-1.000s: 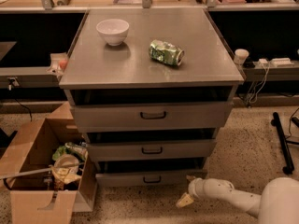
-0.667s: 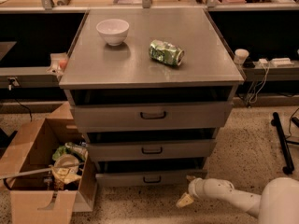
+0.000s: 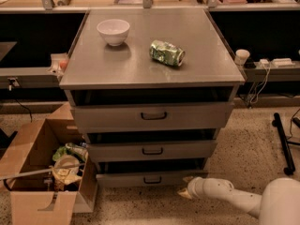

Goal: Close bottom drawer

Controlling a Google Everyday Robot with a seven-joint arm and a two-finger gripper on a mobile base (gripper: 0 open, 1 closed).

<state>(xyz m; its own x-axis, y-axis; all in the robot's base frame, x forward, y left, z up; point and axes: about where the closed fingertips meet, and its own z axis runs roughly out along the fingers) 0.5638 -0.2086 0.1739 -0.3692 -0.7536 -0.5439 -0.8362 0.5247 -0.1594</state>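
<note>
The bottom drawer [image 3: 126, 179] is the lowest grey front of the metal cabinet [image 3: 150, 69], with a small black handle [image 3: 152, 179]. A dark gap shows above its front panel, and it stands out slightly from the cabinet. My gripper [image 3: 184, 191] is low near the floor, just below and in front of the drawer's right end, on the white arm [image 3: 225, 193] that comes in from the lower right. Whether it touches the panel I cannot tell.
The middle drawer [image 3: 152, 150] and top drawer [image 3: 153, 116] are above. A white bowl [image 3: 113, 31] and a crushed green can [image 3: 167, 53] lie on the cabinet top. An open cardboard box [image 3: 37, 172] with trash stands at the left. A black stand leg [image 3: 283, 144] is at the right.
</note>
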